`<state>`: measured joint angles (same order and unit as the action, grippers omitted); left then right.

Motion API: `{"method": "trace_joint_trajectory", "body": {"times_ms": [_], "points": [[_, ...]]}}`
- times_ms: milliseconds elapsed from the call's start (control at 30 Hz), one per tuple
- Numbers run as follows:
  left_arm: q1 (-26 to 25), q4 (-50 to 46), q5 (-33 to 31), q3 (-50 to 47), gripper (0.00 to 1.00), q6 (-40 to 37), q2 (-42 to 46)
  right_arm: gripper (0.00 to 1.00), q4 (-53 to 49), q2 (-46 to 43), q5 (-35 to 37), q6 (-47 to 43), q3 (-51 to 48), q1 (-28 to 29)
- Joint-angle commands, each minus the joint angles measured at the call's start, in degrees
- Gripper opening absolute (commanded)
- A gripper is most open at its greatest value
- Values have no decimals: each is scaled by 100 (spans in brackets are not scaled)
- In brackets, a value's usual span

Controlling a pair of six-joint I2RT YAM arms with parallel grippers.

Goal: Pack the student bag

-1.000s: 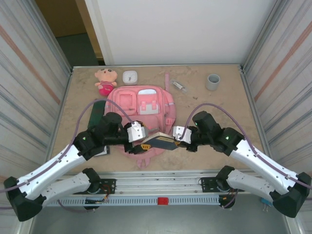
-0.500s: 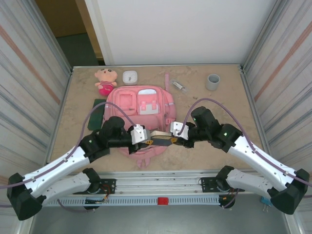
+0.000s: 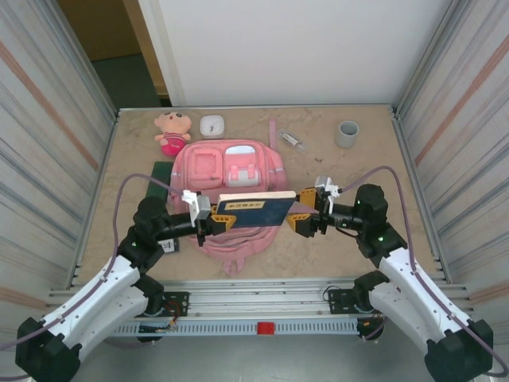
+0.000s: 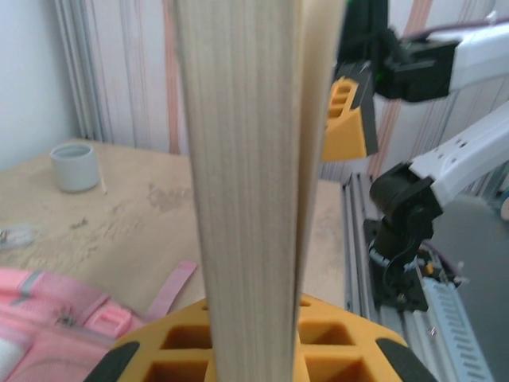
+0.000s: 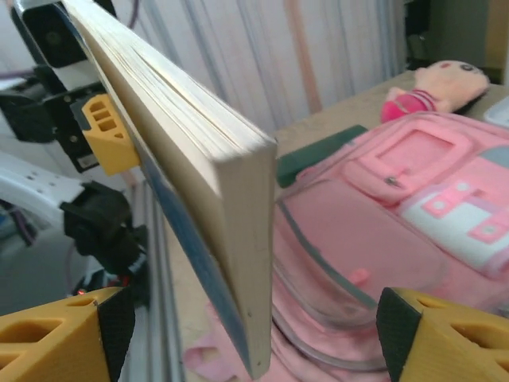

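The student bag [image 3: 238,163] lies flat on the table [image 3: 358,171], front pockets up, directly under both grippers and reaching away beyond their fingertips.

The left gripper [image 3: 223,220] is clamped on one end of a book [image 3: 254,211], holding it on edge and level above the bag's near end. The right gripper [image 3: 302,211] stands open. Its yellow fingers [image 5: 56,334] sit either side of the book's other end and do not touch it, so the left arm alone carries the load.

Step in hand, as judged: passing the book from the left gripper to the right. The curved zipper line [image 5: 318,270] under the book suggests a mouth, but how far it is open cannot be confirmed.

The next move calls for the right gripper to close on the book's free end. The left gripper would then open and leave the book to the right one.
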<state>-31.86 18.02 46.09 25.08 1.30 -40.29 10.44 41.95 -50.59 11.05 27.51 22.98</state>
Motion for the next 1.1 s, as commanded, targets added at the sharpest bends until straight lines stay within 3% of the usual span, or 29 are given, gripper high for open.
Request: {"method": "trace_joint_trajectory", "body": {"times_ms": [0,133,200,300,333,400,467,533,667,767,867,1067], "points": [[30,1218,382,-25,0,648,-99,78,1345,225,-284,899,-33,280],[18,1642,479,31,0,1077,-355,67,2490,585,-442,1402,-138,469],[21,1618,443,66,1,1118,-432,53,2951,709,-398,1644,-193,495],[9,1613,309,69,5,1151,-465,21,2908,871,-329,1718,-60,515],[19,1502,187,88,10,1124,-453,0,2885,916,-301,1716,-29,495],[7,730,-364,269,23,931,-365,0,2782,917,-84,1797,-10,330],[-91,-958,-1002,779,45,231,-242,0,2783,806,293,2013,-135,-56],[-360,-2621,-1658,1357,56,-747,-179,0,2784,578,880,2235,-360,-466],[-969,-4577,-3223,1949,61,-2336,-249,0,2563,84,1766,2357,-754,-932],[-1090,-5648,-3578,2159,62,-3129,-663,0,2432,-210,2159,2310,-952,-956],[-1093,-6129,-4055,2247,66,-3478,-1280,0,2039,-475,2324,2154,-1010,-951],[-1053,-5155,-4854,2167,77,-3650,-2268,0,1480,-984,2393,1922,-1095,-938]]}}
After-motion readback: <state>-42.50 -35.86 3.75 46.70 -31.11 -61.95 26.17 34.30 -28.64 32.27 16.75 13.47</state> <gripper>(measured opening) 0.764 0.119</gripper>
